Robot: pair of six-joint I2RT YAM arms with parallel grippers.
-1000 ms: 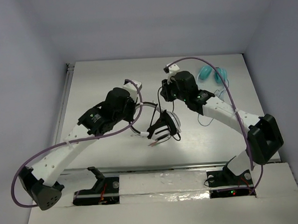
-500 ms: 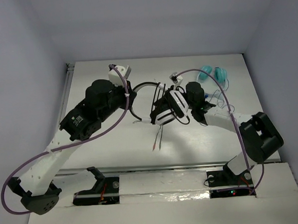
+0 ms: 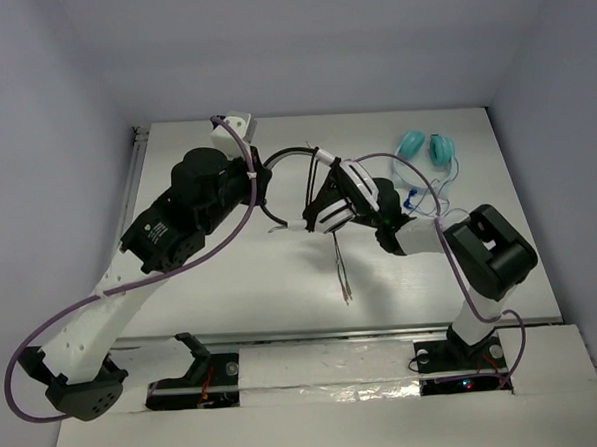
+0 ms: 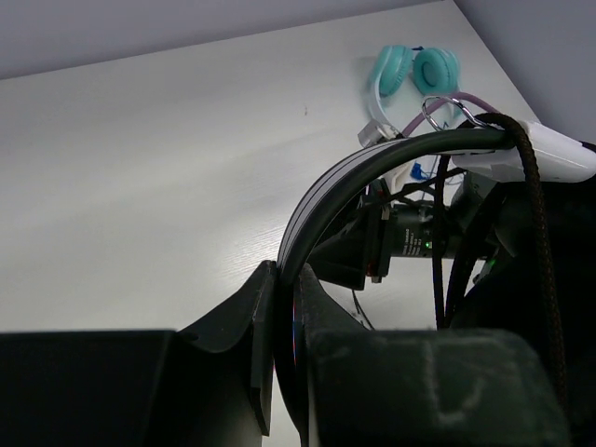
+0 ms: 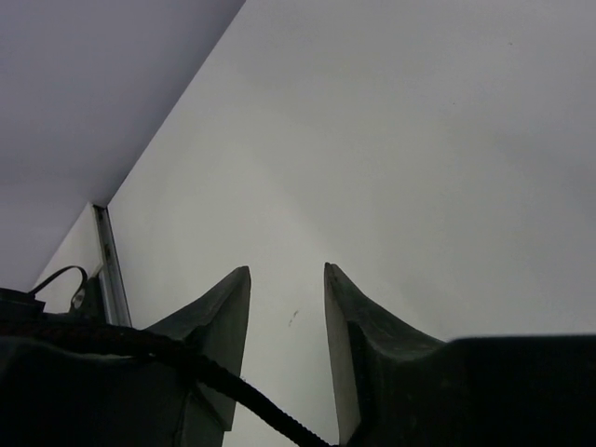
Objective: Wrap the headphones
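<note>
The headphones (image 3: 333, 210) were held aloft just beside the teal headphones (image 3: 425, 149), on the left arm's side. The headband (image 4: 372, 168) was arched away from them and clamped in the left gripper (image 4: 284, 272). The right gripper (image 5: 287, 275), nearer the cups (image 3: 356, 180), was seen with fingers apart and nothing between them. How the cable (image 3: 339, 266) was wound could not be made out.

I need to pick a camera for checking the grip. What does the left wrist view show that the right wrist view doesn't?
Only the left wrist view: the headphones, their black headband pinched in the left claw, and teal headphones far back on the table. Only the right wrist view: the right claw, open with nothing between its fingers, and a rail along the table's edge. Both: the white table and a black braided cable crossing close to the lens.
</note>
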